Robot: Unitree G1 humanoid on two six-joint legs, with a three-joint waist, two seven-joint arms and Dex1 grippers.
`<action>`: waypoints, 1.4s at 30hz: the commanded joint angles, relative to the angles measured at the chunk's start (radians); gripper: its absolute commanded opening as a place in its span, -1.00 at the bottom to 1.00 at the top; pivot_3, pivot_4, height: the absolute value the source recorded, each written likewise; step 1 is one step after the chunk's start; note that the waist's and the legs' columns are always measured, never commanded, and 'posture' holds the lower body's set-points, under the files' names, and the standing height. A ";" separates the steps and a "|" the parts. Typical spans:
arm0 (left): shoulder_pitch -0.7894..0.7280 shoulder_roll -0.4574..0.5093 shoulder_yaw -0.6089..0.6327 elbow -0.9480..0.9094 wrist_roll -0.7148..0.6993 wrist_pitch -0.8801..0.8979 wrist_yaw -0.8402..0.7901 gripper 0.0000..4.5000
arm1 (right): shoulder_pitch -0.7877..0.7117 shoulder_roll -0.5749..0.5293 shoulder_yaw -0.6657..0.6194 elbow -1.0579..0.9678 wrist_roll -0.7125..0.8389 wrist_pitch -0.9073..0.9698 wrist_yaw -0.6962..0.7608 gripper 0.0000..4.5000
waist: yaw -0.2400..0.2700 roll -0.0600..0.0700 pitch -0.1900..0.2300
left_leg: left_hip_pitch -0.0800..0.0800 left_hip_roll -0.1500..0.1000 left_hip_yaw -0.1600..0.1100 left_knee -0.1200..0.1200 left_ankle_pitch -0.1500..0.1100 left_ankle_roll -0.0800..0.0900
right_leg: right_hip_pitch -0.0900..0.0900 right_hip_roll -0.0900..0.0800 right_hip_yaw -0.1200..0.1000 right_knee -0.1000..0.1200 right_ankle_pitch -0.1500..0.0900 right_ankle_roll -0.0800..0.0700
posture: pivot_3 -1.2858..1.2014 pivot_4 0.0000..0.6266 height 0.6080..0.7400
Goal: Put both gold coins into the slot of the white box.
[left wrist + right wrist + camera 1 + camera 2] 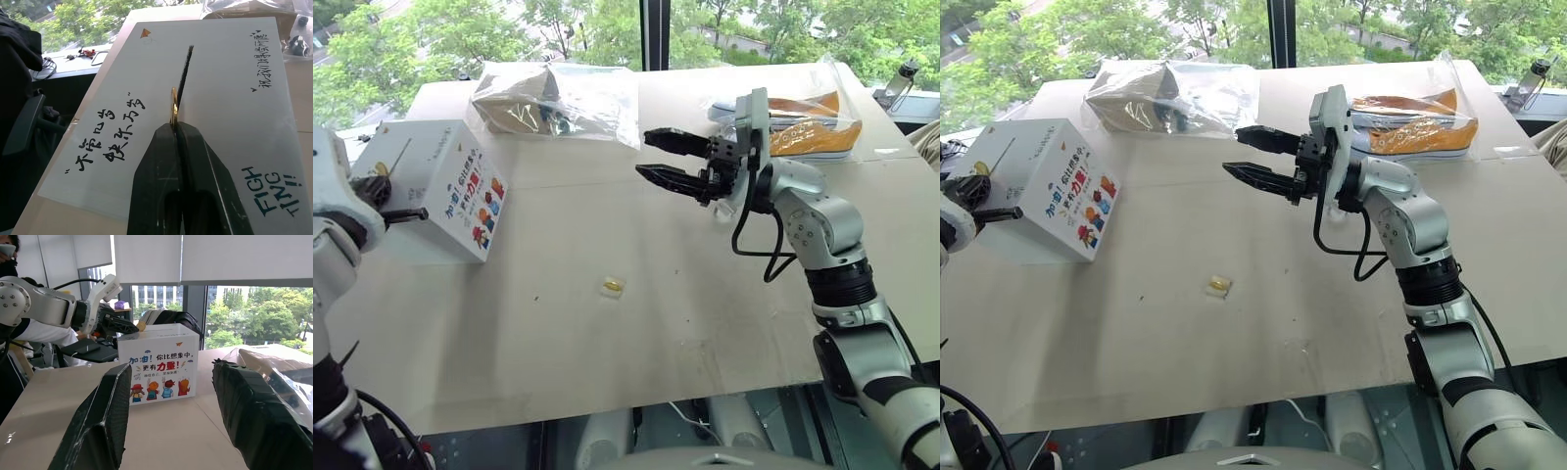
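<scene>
One gold coin [612, 285] lies loose near the table [705, 323] centre, not yet picked up. Left gripper [175, 128], fingers clamped on second coin [173, 105] edge-on, sits over the white box [440, 186] at left, lined up w/ slot [185, 73]. Farther right, right gripper [661, 157] hovers w/ jaws apart, empty. Neither coin is in yet.
</scene>
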 commanded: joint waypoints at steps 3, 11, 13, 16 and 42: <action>-0.013 0.003 0.028 -0.001 0.062 -0.006 -0.011 0.02 | -0.004 0.005 -0.027 -0.033 0.002 -0.021 0.007 0.28 | -0.001 0.000 0.000 | 0.000 0.000 0.000 0.001 0.000 0.000 | 0.000 0.000 0.000 0.002 0.000 0.000 | 0.03 -0.52 1.00; -0.058 -0.043 0.025 -0.067 0.081 -0.208 -0.133 0.46 | 0.002 0.003 -0.034 -0.034 0.003 -0.013 0.006 0.28 | 0.000 -0.001 -0.001 | 0.001 -0.001 0.000 0.001 0.001 -0.001 | 0.000 0.000 0.000 0.004 0.000 0.000 | 0.03 -0.52 1.00; -0.064 -0.076 0.025 -0.110 0.040 -0.264 -0.195 0.46 | 0.009 0.002 -0.036 -0.037 0.007 -0.003 0.005 0.28 | 0.002 -0.003 -0.002 | 0.001 -0.001 0.000 0.001 0.001 -0.001 | 0.000 -0.001 0.000 0.004 0.000 0.000 | 0.03 -0.52 1.00; 0.053 -0.137 0.066 -0.261 -0.187 -0.242 -0.378 0.46 | 0.069 -0.010 0.009 -0.028 -0.038 -0.023 0.024 0.28 | 0.001 -0.003 -0.002 | 0.000 -0.001 0.001 0.001 0.001 -0.001 | 0.000 -0.002 0.002 0.002 0.000 0.000 | 0.03 -0.52 1.00; 0.820 -0.229 -0.011 -0.327 0.018 -0.669 -0.889 0.46 | 0.295 0.203 0.306 0.221 -0.419 -0.285 -0.059 0.28 | -0.003 -0.005 -0.004 | 0.019 0.003 0.002 0.003 -0.001 0.002 | 0.015 0.009 0.001 0.002 0.000 -0.006 | 0.03 -0.52 1.00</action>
